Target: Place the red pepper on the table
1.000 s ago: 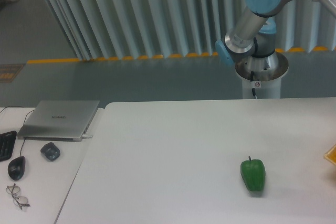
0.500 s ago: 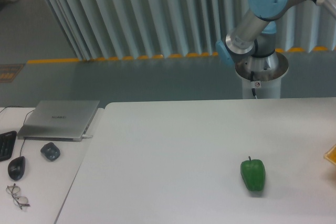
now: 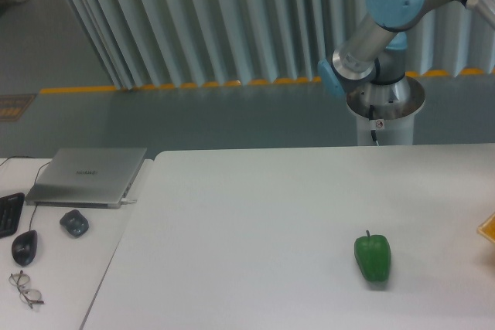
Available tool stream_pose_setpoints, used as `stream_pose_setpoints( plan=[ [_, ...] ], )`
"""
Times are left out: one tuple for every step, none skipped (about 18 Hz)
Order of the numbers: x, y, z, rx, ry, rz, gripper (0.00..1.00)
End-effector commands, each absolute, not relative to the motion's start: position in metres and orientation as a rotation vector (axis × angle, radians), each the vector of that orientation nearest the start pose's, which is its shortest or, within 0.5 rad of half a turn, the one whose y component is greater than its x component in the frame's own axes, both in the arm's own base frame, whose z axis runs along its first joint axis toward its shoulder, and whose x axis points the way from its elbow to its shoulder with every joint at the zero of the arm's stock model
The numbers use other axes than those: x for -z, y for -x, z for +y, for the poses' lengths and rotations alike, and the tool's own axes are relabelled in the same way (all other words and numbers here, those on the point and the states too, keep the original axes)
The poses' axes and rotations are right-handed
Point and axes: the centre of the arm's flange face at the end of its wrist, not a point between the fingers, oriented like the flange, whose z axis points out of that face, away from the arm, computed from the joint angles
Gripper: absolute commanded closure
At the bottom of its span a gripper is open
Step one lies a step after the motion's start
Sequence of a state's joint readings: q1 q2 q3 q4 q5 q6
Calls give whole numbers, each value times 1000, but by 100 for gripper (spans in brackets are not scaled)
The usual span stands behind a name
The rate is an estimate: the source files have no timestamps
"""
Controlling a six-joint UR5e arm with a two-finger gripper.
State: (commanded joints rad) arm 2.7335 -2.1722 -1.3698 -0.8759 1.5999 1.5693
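White table (image 3: 255, 214): one green bell pepper (image 3: 373, 257) lying right of centre, stem pointing away. UR5e arm (image 3: 387, 17) on its pedestal behind the far edge; gripper and red pepper out of frame, jaw state not visible. Side desk (image 3: 54, 268): closed laptop (image 3: 87, 176), mouse (image 3: 24, 247), eyeglasses (image 3: 25, 289).

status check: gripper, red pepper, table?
Gripper out of frame, only arm links visible. Red pepper not in view. Table holds a green pepper; an orange edge shows at right border.
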Motion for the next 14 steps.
stream_pose_setpoints(
  plan=[
    [-297,612,407,-458,3014,614,69],
    [-303,609,407,-464,3010,614,69],
    [-310,607,406,-477,3005,611,69],
    [-316,602,404,-483,3002,610,69],
    [-327,596,403,-498,2995,607,69],
    [-337,588,404,-503,2990,608,69],
    [-345,578,405,-496,2989,618,68],
    [-357,570,404,-495,2989,608,68],
    [-363,562,402,-487,2992,590,68],
    [-371,555,404,-493,2987,593,68],
    [-373,546,408,-486,2985,603,68],
    [-373,541,409,-478,2986,601,68],
    [-372,533,415,-468,2988,563,68],
    [-371,525,426,-463,2983,546,68]
  ],
)
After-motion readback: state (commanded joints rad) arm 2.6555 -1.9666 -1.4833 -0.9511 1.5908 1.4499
